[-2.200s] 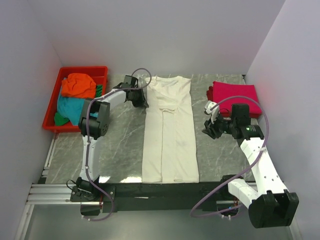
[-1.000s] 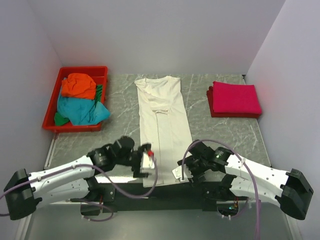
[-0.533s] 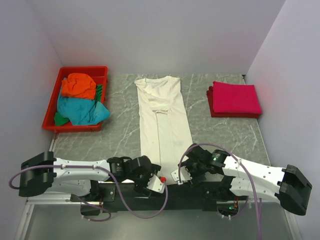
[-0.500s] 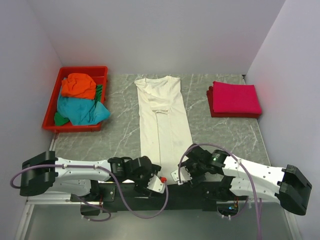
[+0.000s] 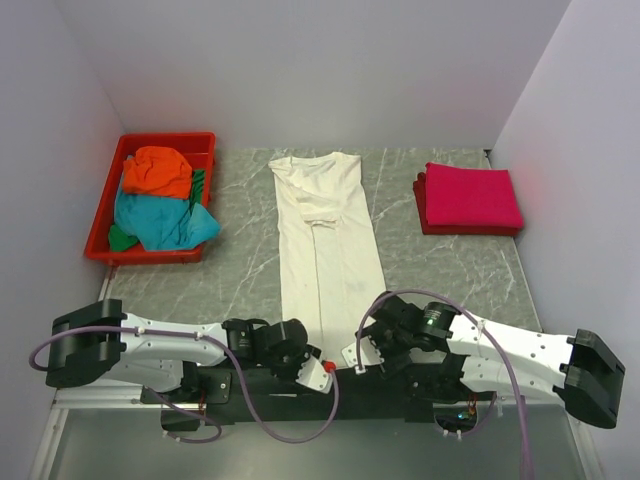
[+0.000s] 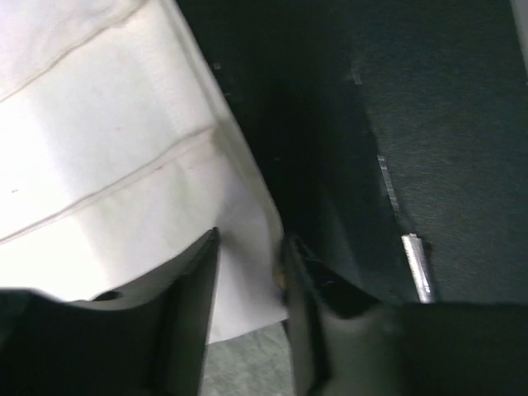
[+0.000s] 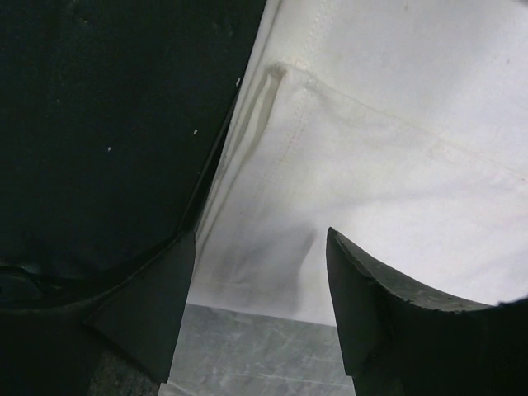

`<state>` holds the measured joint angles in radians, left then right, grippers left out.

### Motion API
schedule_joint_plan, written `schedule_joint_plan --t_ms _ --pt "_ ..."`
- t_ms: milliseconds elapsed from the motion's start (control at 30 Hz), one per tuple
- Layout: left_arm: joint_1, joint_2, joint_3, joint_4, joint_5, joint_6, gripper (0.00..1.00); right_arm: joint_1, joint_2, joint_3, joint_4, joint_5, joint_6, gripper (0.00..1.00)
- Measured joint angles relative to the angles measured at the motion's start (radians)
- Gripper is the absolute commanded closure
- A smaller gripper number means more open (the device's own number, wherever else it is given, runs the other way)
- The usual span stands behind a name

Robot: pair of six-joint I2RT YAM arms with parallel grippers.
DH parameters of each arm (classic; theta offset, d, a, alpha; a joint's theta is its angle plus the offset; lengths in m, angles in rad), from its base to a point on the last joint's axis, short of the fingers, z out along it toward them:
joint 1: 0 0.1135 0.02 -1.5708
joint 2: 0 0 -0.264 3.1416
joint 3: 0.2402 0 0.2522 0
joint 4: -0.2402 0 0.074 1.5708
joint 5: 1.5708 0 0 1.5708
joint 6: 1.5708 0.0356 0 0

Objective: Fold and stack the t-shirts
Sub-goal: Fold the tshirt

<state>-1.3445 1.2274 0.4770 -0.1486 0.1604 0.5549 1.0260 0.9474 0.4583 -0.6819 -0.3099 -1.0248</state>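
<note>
Cream-white shirt (image 5: 325,240): flat on the grey marble table (image 5: 230,280), its sides folded in to make a long narrow strip. The collar is at the far end and the hem at the near end, between the two arms.
Left gripper (image 6: 250,243): at the cream-white shirt's near left corner, low over the hem. The jaws stand a narrow gap apart with the hem corner between them; the cloth there is not visibly pinched or lifted.
Right gripper (image 7: 260,239): at the cream-white shirt's near right corner. The jaws are wide apart and straddle the hem edge, gripping nothing — the stitched hem lies flat between the fingers (image 7: 388,330).
Black bar (image 6: 313,124): runs just beside the hem corner in the left wrist view.
Magenta-pink shirt (image 5: 470,195): folded square, well to the right of the cream-white shirt's collar end and apart from it.
Red tray (image 5: 165,139): well to the left of the collar end.
Orange shirt (image 5: 157,170): bunched in the far part of the tray.
Teal shirt (image 5: 150,218): bunched on the near side of the orange one and touching it — one corner spills over the tray's rim toward the cream-white shirt.
</note>
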Motion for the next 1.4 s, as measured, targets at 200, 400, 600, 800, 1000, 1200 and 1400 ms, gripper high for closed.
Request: schedule_joint_plan --t_ms 200,400,600,800,1000,1200,1400 --pt "-0.004 0.001 0.000 -0.013 0.021 -0.014 0.72 0.030 0.018 0.000 -0.008 0.023 0.016 0.30" --pt "-0.005 -0.011 -0.006 -0.013 0.026 -0.021 0.75 0.085 0.038 0.000 -0.010 0.083 0.041 0.30" --pt "0.031 -0.060 -0.013 0.025 -0.101 0.003 0.80 0.097 0.086 0.001 -0.010 0.109 0.076 0.49" --pt "0.033 -0.060 -0.013 0.032 -0.136 0.011 0.90 0.109 0.119 0.028 -0.023 0.079 0.119 0.82" --pt "0.037 -0.081 -0.017 0.032 -0.142 0.014 0.99 0.107 0.097 0.028 -0.006 0.114 0.128 0.98" --pt "0.054 -0.175 -0.019 0.032 -0.134 0.015 0.95 0.076 0.038 0.028 -0.005 0.118 0.150 0.99" --pt "0.060 -0.243 -0.019 -0.005 -0.072 0.006 0.45 0.064 0.037 0.028 -0.005 0.116 0.157 0.99"
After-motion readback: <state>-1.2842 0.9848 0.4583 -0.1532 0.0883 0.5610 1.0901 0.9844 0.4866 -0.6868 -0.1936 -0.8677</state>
